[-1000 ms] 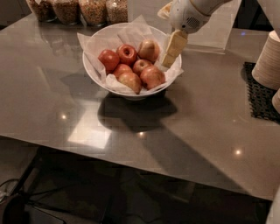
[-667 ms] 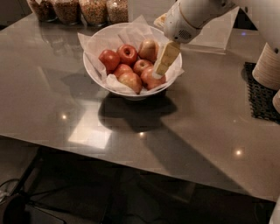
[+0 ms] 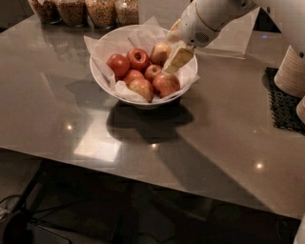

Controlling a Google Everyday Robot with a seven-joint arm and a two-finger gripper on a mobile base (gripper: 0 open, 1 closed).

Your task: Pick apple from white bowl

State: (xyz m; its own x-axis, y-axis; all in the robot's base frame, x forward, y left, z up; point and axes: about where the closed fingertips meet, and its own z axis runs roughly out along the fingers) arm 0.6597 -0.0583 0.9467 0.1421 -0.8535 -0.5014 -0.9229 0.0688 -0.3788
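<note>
The white bowl (image 3: 102,81), lined with crinkled white paper, stands on the grey table and holds several apples. An orange-red apple (image 3: 166,84) lies at the bowl's right front. Two deep red apples (image 3: 138,59) lie at the back left, and a paler apple (image 3: 161,52) at the back right. My gripper (image 3: 175,61) reaches in from the upper right over the bowl's right side. Its cream-coloured finger (image 3: 178,57) points down just above the orange-red apple, between it and the paler one.
Glass jars of grains (image 3: 101,11) line the table's far edge behind the bowl. A black mat (image 3: 286,102) with a tan cylindrical object (image 3: 291,71) lies at the right edge. A white sheet (image 3: 236,38) lies behind the arm.
The gripper has moved left and down, from beside the bowl's right rim to over the apples inside the bowl.
</note>
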